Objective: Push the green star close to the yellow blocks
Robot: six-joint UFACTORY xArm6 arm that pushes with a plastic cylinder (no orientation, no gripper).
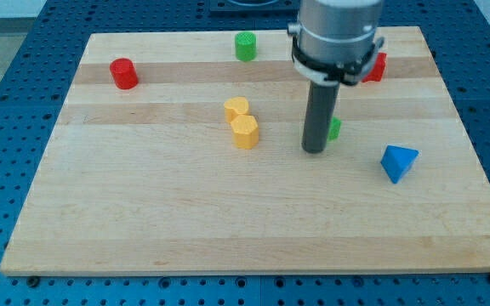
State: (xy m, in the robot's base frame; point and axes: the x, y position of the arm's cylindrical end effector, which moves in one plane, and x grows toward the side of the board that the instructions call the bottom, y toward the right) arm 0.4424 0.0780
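Observation:
The green star lies right of the board's middle, mostly hidden behind my rod; only its right edge shows. My tip rests on the board just left of and slightly below the star, touching or nearly touching it. Two yellow blocks sit together left of the tip: a rounded one and a hexagonal one just below it. The tip stands between the star and the yellow blocks.
A green cylinder stands near the view's top edge. A red cylinder is at the upper left. A red block sits partly behind the arm at upper right. A blue triangular block lies at the right. The wooden board rests on a blue pegboard.

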